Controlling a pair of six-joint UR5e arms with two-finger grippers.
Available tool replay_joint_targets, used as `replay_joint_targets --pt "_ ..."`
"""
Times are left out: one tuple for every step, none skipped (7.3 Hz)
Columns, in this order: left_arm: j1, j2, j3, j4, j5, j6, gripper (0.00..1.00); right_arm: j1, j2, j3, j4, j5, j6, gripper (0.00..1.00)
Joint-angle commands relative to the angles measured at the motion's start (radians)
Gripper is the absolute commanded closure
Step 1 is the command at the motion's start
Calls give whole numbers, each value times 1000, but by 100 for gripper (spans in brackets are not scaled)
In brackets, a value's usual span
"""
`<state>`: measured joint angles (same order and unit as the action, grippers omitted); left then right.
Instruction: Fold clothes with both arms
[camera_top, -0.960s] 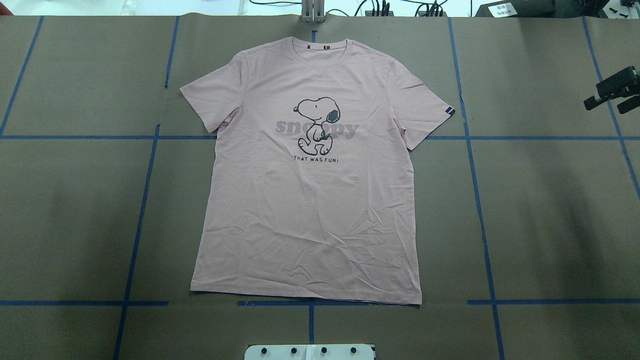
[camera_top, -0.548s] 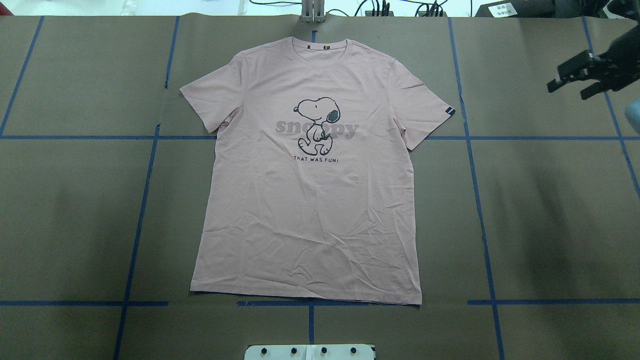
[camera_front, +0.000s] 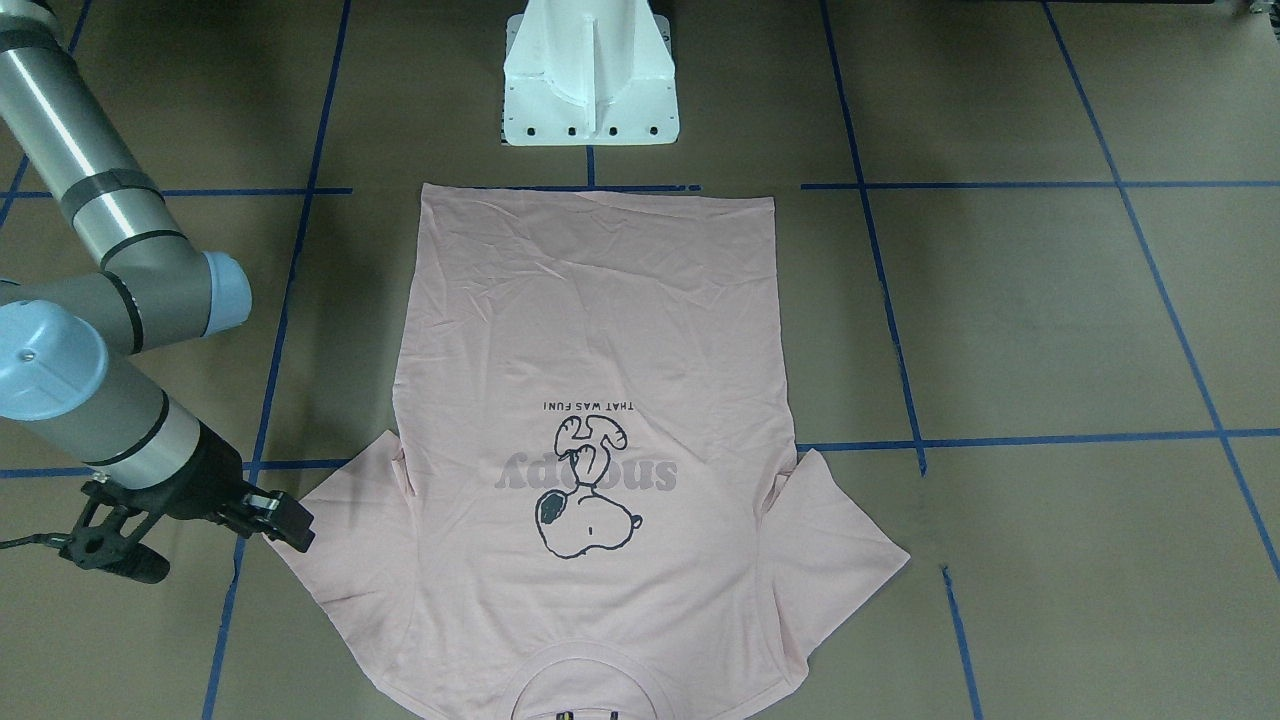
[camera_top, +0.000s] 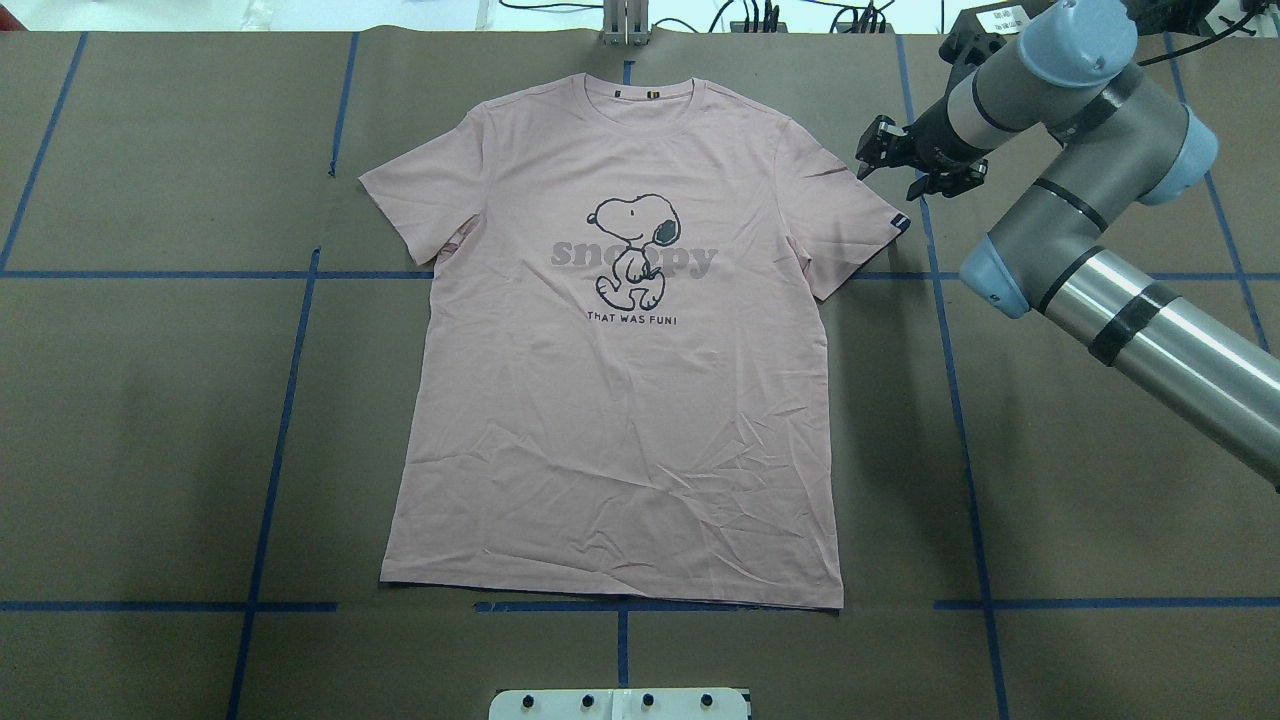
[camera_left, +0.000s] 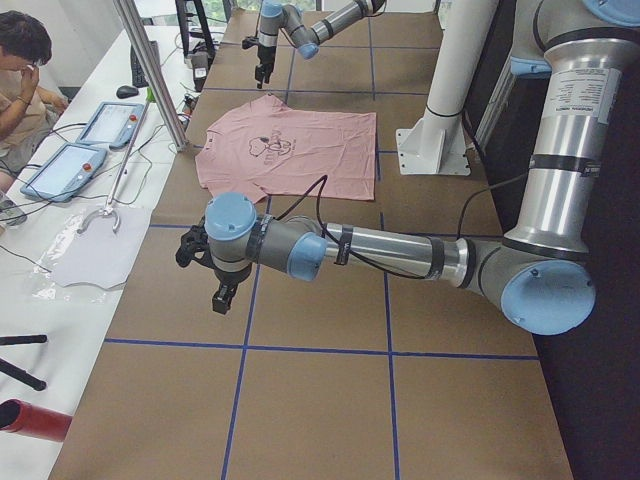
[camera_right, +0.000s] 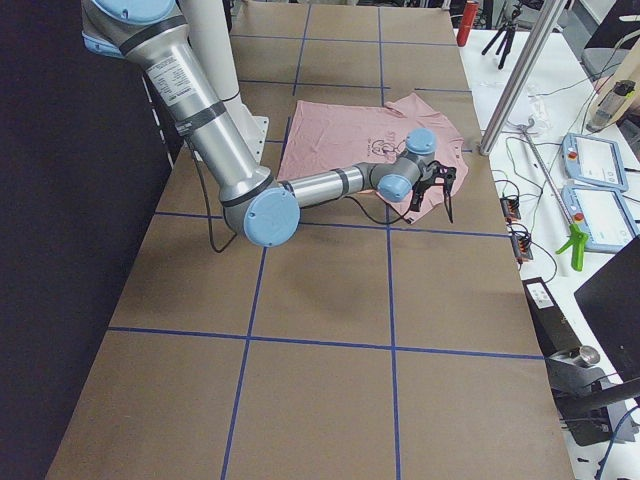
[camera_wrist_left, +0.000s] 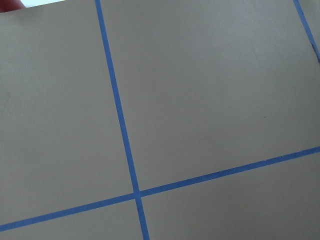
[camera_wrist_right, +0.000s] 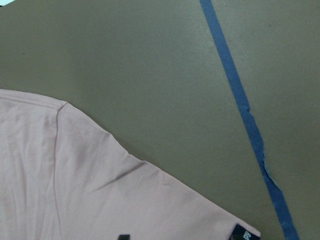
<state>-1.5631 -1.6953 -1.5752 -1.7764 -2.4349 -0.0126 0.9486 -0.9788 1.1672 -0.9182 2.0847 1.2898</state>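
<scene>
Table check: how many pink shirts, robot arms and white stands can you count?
Pink shirt: 1
Robot arms: 2, the right arm and the left arm
White stand: 1
Total: 4

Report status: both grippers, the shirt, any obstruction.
Right gripper at edge of tagged sleeve, jaws unclear; left gripper far off over brown table, state unclear. Pale pink short-sleeved Snoopy T-shirt flat, unfolded. Nothing lying on it.
</scene>
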Motion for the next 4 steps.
replay_joint_targets --pt "0 0 0 2 -18 -1 0 -24 2 -23 1 -63 26 33" --pt "0 0 -2 2 -20 -1 0 -22 -6 -23 -2 -64 26 34" --pt "0 0 -3 2 -20 -1 0 -22 -12 -23 -2 -64 29 34" --pt "0 0 -2 0 -33 -13 0 -21 -18 -21 -4 -64 32 34"
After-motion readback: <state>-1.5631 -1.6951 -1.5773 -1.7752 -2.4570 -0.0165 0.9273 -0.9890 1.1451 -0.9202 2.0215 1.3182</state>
